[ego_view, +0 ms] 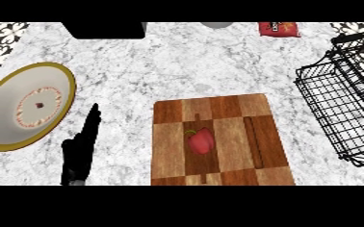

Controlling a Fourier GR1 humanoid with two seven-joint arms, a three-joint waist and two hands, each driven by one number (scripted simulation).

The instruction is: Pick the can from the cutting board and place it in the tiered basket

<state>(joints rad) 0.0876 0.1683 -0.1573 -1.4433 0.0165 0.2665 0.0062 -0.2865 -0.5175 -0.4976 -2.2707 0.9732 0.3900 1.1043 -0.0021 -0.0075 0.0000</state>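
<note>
At nine o'clock a round plate (35,107) with a gold rim and a red ring pattern inside lies on the marble counter (177,67). Just beside its lower right edge, near seven o'clock, the robot's left hand (80,149) stands edge-on with its fingers straight and pointing up, holding nothing and resting at the lower edge of the view. The right hand does not show.

At six o'clock, running toward the centre, sits the checkered wooden cutting board (220,139). A red bell pepper (201,140) with a green stem lies on the board's middle. No can shows on the board or elsewhere, so its place cannot be told.

At twelve o'clock a black block (105,30) and a grey rounded object (217,24) meet the top edge. Near one o'clock lies a red snack bag (279,29). At three o'clock stands the black wire tiered basket (334,96), well apart from the hand and just beside the board's right corner.
</note>
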